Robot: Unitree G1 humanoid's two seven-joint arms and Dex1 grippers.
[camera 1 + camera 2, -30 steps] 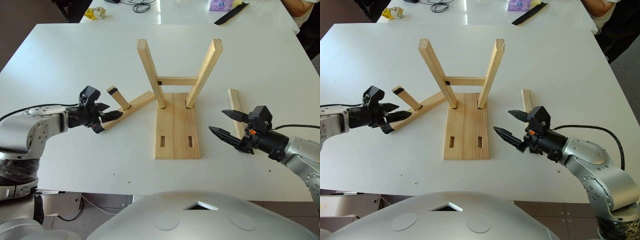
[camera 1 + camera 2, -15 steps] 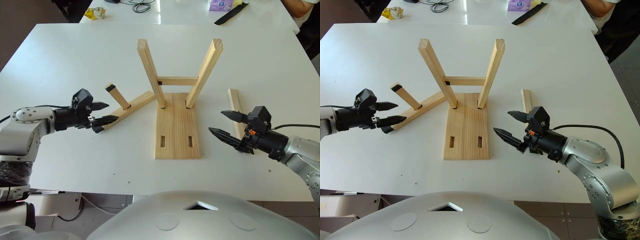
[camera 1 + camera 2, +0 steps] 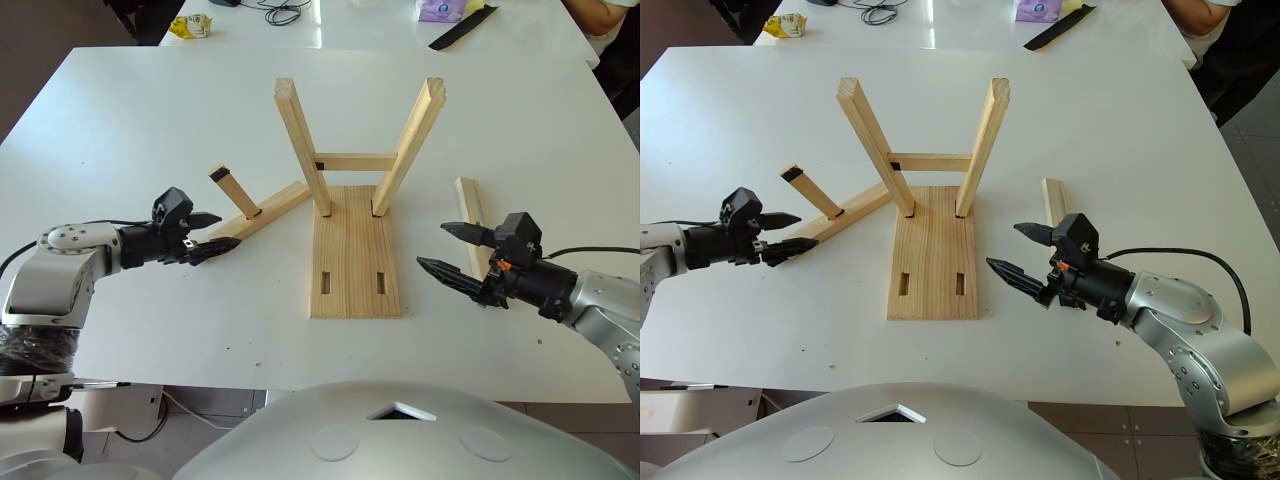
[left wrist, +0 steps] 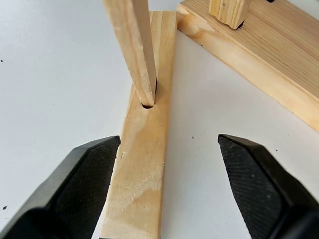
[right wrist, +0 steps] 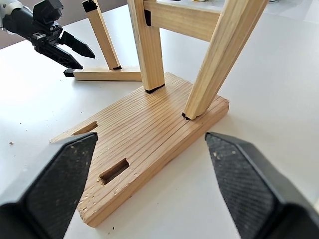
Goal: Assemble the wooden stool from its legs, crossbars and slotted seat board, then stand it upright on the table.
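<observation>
**Left eye view first: stool half built, both pincers open and empty**

Left eye view. The left pincer (image 3: 228, 229) is open astride the near end of the loose leg (image 3: 268, 210), gripping nothing. The leg lies flat on the surface (image 3: 140, 110). Its long axis runs away from the pincer toward the seat board (image 3: 355, 270). A short crossbar (image 3: 236, 194) rises tilted from it. The right pincer (image 3: 432, 246) is open, just beside the board's edge, with a second loose leg (image 3: 467, 212) beyond it.

Left wrist view. The leg sits off-centre, close to one finger (image 4: 82, 189). Risk: on closing, the leg may swing, strike the board, or loosen the crossbar in its mortise.

Right wrist view. The empty slots (image 5: 113, 171) lie nearest the pincer, and the standing legs (image 5: 149, 55) lean beyond them. Risk: a nudge to the board could tip them.
</observation>
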